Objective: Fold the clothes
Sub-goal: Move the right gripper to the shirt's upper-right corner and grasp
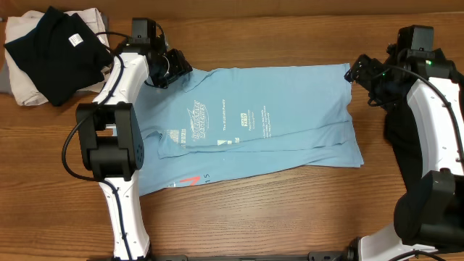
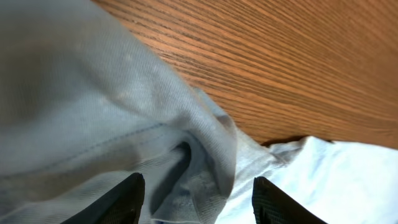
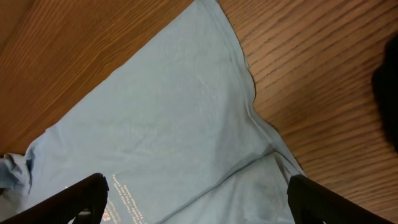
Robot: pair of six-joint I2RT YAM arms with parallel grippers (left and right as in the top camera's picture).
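At the near side of the table (image 1: 254, 217): bare wood-grain surface.

Item 1, T-shirt (image 1: 290, 101). Light blue, short-sleeved, spread flat across the middle of the table with its long axis running left to right. Layered folded edges show along its near side. A small red mark (image 1: 190, 181) sits at the near left corner. Larger white lettering (image 1: 197, 122) and small white text lie mid-cloth.

Item 2, left gripper (image 2: 199, 199). Positioned at the far left corner of the T-shirt. Jaws stand partly apart, with a bunched ridge of the blue cloth rising between them. Whether the pads press that cloth cannot be told from the wrist view.

Item 3, right gripper (image 3: 198, 199). Positioned at the far right corner of the T-shirt. Jaws are spread wide over flat cloth, gripping nothing; the wrist view shows the shirt's corner and bare wood beyond it.

Item 4, black garments (image 1: 54, 47). Heaped at the far left corner of the table, apart from the T-shirt, with 1 white label facing up.

Item 5, beige cloth (image 1: 25, 90). Lies under the black garments, showing at their left and far edges.
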